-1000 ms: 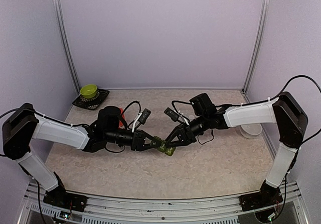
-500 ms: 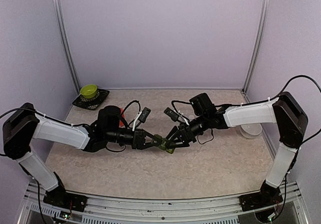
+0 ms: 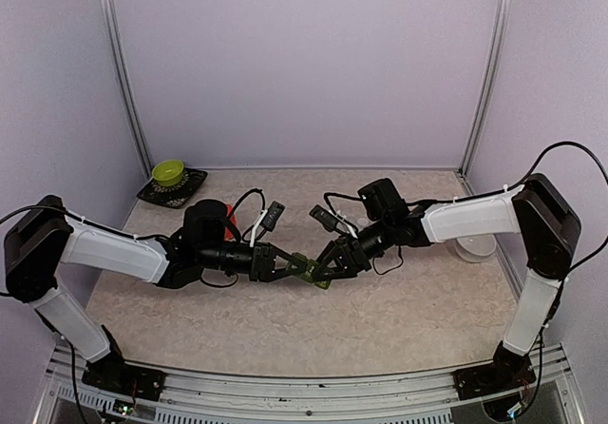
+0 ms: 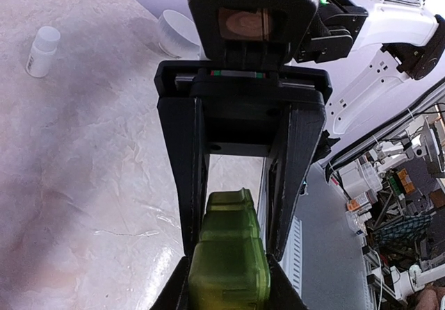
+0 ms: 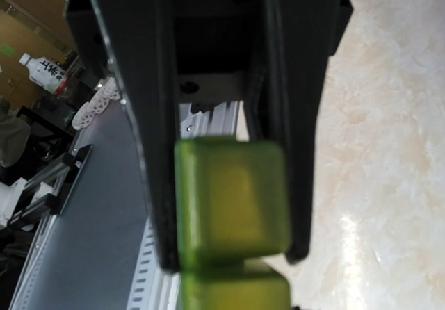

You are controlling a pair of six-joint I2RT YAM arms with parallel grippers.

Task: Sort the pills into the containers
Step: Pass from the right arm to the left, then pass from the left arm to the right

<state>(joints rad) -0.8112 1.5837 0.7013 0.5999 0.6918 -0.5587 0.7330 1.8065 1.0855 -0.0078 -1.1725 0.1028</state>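
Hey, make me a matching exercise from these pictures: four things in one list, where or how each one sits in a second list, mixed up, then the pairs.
Things
1. green pill strip
2. green bowl
3. small white bottle
4. pale round dish

Places or states
A. on a dark tray in the far left corner
B. on the right side of the table
C. gripped between the left gripper and the right gripper
D. standing upright, capped

Pairs: 1-C, 2-A, 3-D, 4-B
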